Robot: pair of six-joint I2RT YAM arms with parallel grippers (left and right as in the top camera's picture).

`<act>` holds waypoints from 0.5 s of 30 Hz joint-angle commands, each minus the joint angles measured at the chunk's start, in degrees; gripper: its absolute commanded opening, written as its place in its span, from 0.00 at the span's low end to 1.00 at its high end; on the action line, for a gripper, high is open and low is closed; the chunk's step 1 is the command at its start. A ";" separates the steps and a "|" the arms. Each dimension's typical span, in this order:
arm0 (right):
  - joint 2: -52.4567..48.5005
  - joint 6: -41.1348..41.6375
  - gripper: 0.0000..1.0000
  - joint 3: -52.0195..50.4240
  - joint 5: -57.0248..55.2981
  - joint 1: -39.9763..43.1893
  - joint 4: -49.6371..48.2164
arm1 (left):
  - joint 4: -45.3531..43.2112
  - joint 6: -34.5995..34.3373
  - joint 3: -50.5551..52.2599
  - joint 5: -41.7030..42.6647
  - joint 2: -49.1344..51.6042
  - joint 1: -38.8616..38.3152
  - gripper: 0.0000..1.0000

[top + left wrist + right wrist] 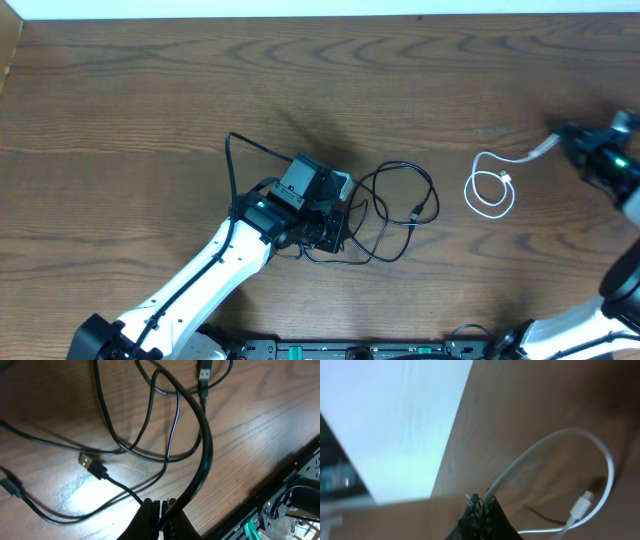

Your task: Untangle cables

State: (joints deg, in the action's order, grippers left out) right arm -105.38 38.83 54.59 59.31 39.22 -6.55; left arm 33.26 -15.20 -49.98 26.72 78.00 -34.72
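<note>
The black cable point(400, 200) lies in loose loops on the wooden table, just right of my left gripper point(338, 222). In the left wrist view my left gripper point(161, 508) is shut on the black cable point(202, 445). One of its USB plugs point(91, 465) lies on the wood and another point(204, 374) lies at the top. The white cable point(490, 192) forms a small coil at the right, apart from the black one. My right gripper point(566, 140) holds one end of it. In the right wrist view the right gripper point(482, 502) is shut on the white cable point(545, 447), whose small plug point(582, 505) hangs nearby.
The thicker black wire of the left arm point(235, 165) arcs up beside the wrist. The table's far edge point(320, 18) meets a white surface. A rail with electronics point(340, 350) runs along the near edge and also shows in the left wrist view point(285, 505).
</note>
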 commanded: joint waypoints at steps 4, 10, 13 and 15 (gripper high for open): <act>2.69 -3.02 0.01 0.07 -3.61 6.14 3.13 | -1.18 0.09 -0.87 -0.85 -0.20 -0.09 0.07; 11.28 -11.06 0.01 2.80 -18.62 6.75 13.46 | -1.25 0.09 -0.87 -0.87 -0.20 -0.09 0.07; 15.39 -15.87 0.01 6.99 -31.61 6.03 23.12 | -1.25 0.09 -0.87 -0.87 -0.20 -0.09 0.07; 17.77 -15.76 0.01 10.51 -43.54 5.07 30.49 | -1.33 0.09 -0.87 -0.87 -0.20 -0.09 0.07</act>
State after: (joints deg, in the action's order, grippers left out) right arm -91.42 27.75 60.29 34.85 45.58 19.97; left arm 32.10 -15.20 -49.98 26.61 78.00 -34.72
